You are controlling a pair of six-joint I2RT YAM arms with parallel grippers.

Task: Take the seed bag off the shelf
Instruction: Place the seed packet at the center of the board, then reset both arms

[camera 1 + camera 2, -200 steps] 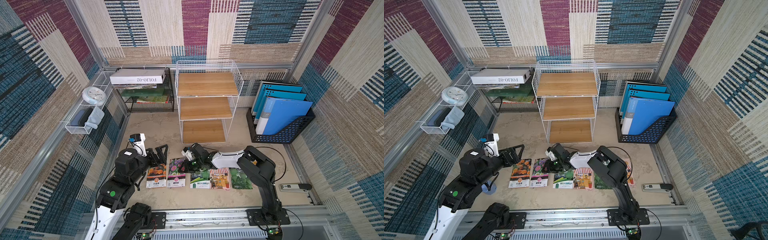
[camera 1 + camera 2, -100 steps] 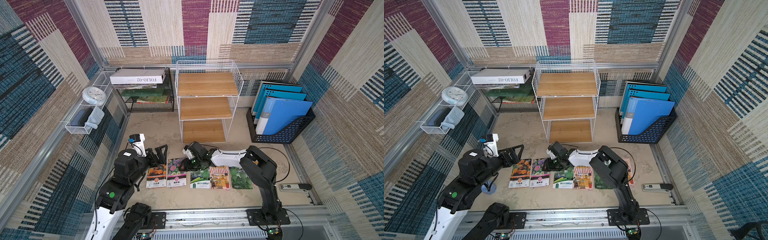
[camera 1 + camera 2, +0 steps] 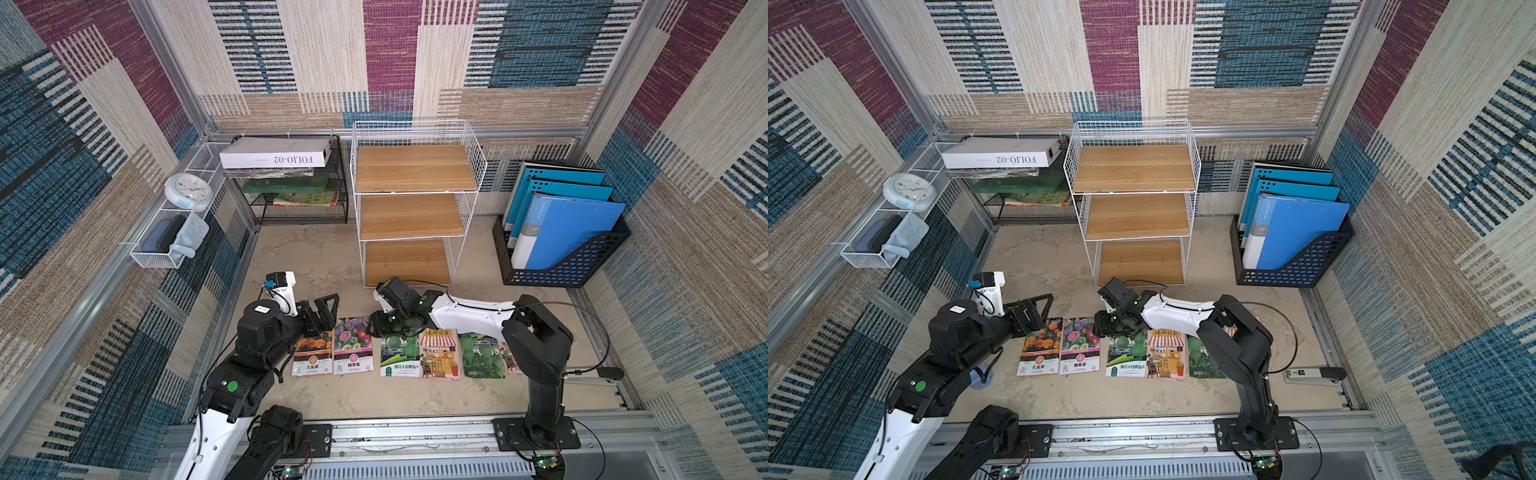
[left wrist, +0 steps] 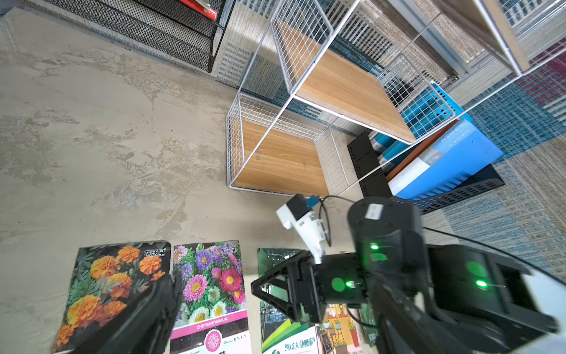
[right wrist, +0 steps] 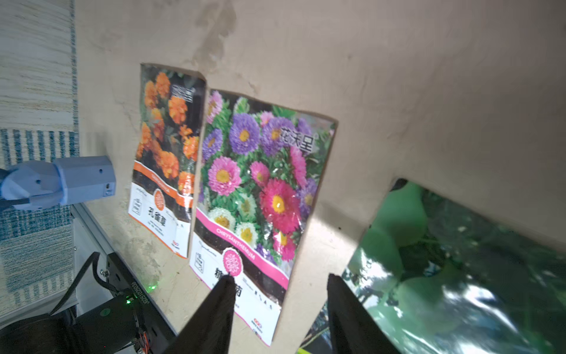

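The shelf (image 3: pixel 415 170) (image 3: pixel 1133 168) (image 4: pixel 346 85) stands at the back middle, all three wooden boards bare. Several seed bags lie flat in a row on the floor in front of it: an orange-flower one (image 3: pixel 312 353) (image 5: pixel 165 144), a pink-and-purple-flower one (image 3: pixel 353 345) (image 5: pixel 254 190), a green one (image 3: pixel 399 353) (image 5: pixel 459 260), a shop-front one (image 3: pixel 439 353) and another green one (image 3: pixel 482 357). My right gripper (image 3: pixel 376 327) (image 3: pixel 1099 326) (image 5: pixel 280 277) hangs open just over the gap between the pink and green bags, holding nothing. My left gripper (image 3: pixel 322 311) (image 3: pixel 1038 307) is open and empty beside the orange bag.
A black mesh rack (image 3: pixel 291 199) carrying a white box stands left of the shelf. A white wire basket (image 3: pixel 166 249) with a clock hangs on the left wall. A black file holder (image 3: pixel 561 266) with blue folders stands at the right. A stapler (image 3: pixel 590 374) lies near the right arm's base.
My right gripper's jaws have spread apart over the green bag's top edge, and the wrist has drawn back a little toward the shelf. The bags have not moved, and the left arm has shifted slightly to the right.
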